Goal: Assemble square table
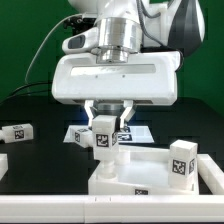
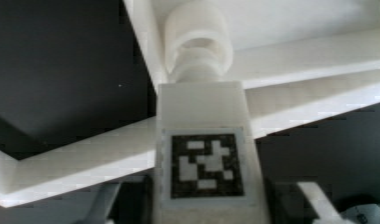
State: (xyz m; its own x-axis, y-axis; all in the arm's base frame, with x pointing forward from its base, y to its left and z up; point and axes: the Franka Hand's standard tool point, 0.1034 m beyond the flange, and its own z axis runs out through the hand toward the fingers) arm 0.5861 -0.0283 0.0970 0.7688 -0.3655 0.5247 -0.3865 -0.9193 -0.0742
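In the exterior view my gripper (image 1: 106, 130) hangs just above the white square tabletop (image 1: 130, 172) and is shut on a white peg leg (image 1: 103, 138), tag facing the camera. The leg stands upright over the tabletop's corner on the exterior view's left. The wrist view shows the held leg (image 2: 208, 140) running down between my fingers (image 2: 315, 200). Its narrow threaded end (image 2: 201, 50) meets the tabletop (image 2: 302, 85). A second tagged leg (image 1: 182, 160) stands upright on the tabletop at the exterior view's right. A loose leg (image 1: 17, 132) lies on the black table at the left.
The marker board (image 1: 78, 134) lies behind the tabletop, partly hidden by my gripper. Another tagged white piece (image 1: 2, 164) shows at the exterior view's left edge. A white rail (image 1: 60, 208) runs along the front. Green backdrop behind.
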